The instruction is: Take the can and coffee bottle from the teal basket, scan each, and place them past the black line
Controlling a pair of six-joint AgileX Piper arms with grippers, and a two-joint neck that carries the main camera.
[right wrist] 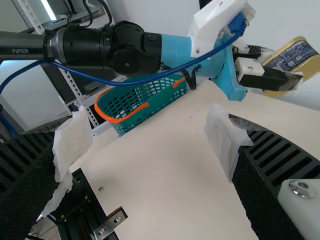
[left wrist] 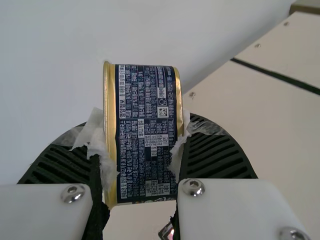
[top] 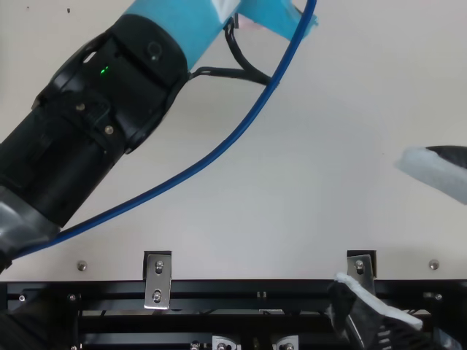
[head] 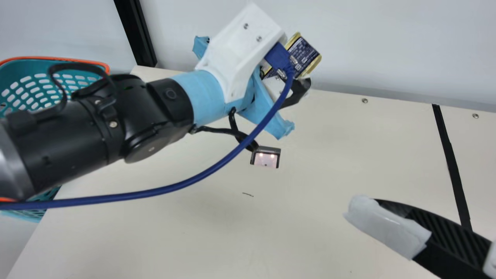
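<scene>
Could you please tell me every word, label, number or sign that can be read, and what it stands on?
"PiPER": on the left arm.
Can: rows of light print on dark blue, too small to read reliably.

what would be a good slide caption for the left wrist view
The left tool grips a gold-rimmed can between its ribbed fingers, the black line crossing the cream table beyond.
</scene>
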